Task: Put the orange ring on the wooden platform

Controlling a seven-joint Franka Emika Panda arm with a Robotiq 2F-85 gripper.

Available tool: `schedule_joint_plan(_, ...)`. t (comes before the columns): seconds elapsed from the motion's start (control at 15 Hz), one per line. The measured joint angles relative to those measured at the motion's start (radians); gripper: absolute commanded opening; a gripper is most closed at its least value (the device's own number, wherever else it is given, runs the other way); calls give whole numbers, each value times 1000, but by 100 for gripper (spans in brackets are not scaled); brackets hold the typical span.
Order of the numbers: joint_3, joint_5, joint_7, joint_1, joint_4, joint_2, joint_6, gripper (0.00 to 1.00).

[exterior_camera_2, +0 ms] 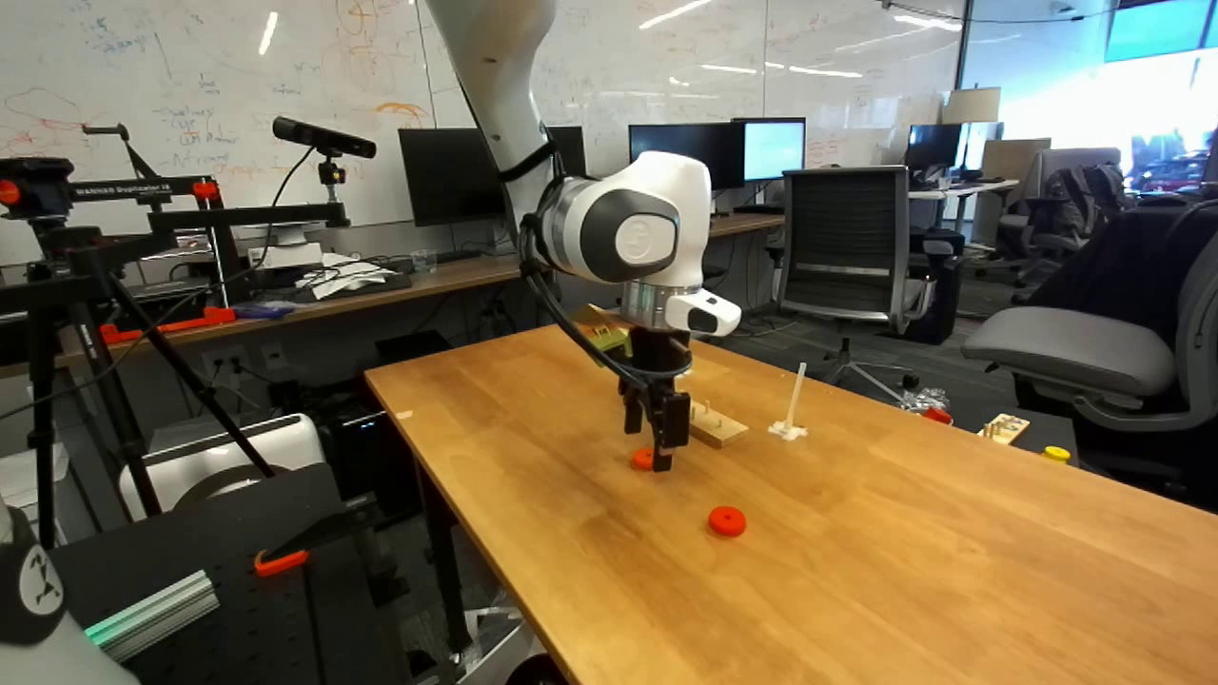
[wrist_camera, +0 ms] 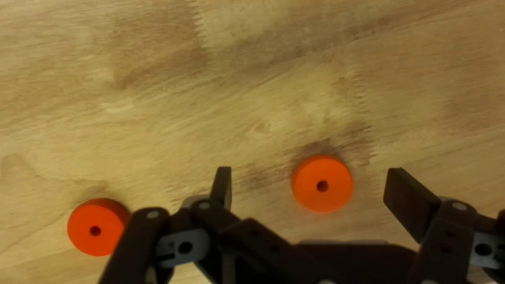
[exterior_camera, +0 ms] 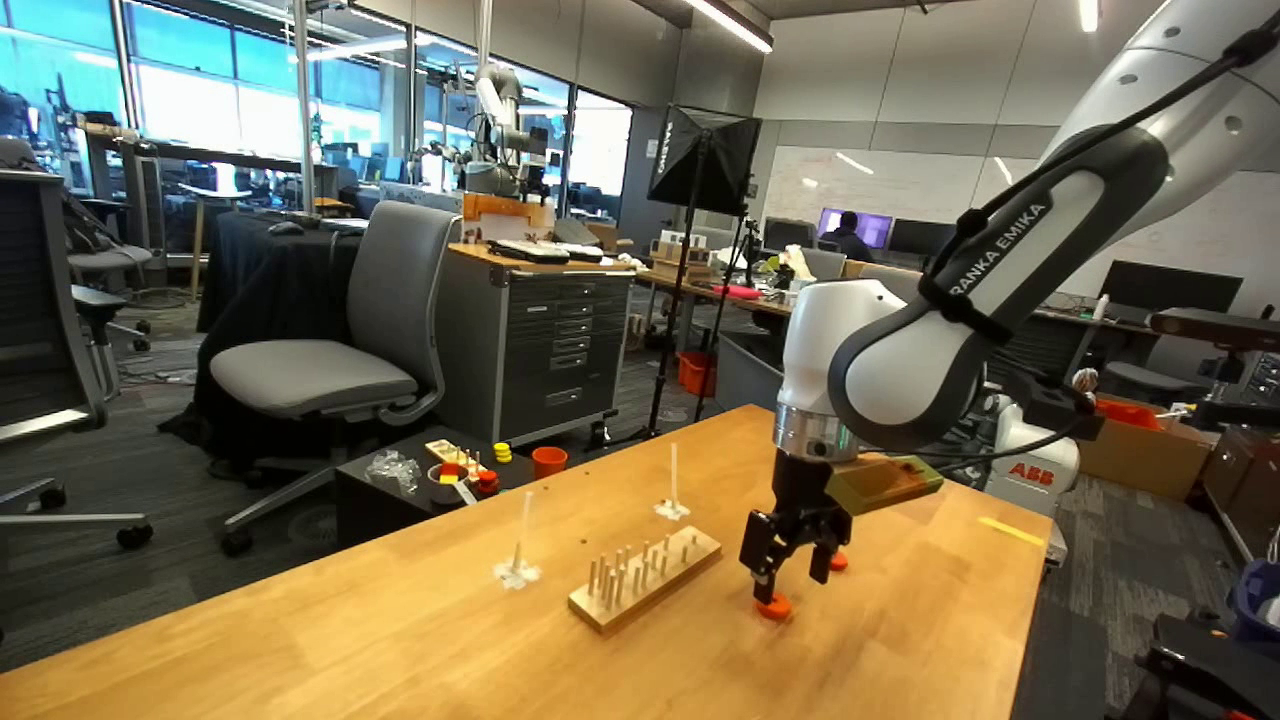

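Note:
The orange ring (wrist_camera: 322, 197), with a small centre hole, lies flat on the tabletop. In the wrist view it appears between my two fingers. It also shows, partly covered by a finger, in both exterior views (exterior_camera: 838, 562) (exterior_camera_2: 641, 459). My gripper (exterior_camera: 795, 585) is open and empty, a little above the table; it shows in the wrist view too (wrist_camera: 307, 173). The wooden platform (exterior_camera: 705, 548), a light board with several thin pegs, lies beside the gripper. In an exterior view only its end (exterior_camera_2: 723, 433) shows behind the gripper. It is out of the wrist view.
A similar, redder ring (wrist_camera: 92, 240) lies outside my left finger in the wrist view, and on the table in both exterior views (exterior_camera: 773, 607) (exterior_camera_2: 726, 521). Thin upright sticks (exterior_camera: 674, 480) (exterior_camera: 521, 535) are fixed to the tabletop (exterior_camera: 400, 650) beyond the platform.

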Motion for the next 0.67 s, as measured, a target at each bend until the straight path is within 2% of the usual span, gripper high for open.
schedule_joint_plan(0.67, 0, 0, 11, 0, 61, 41, -53, 100)
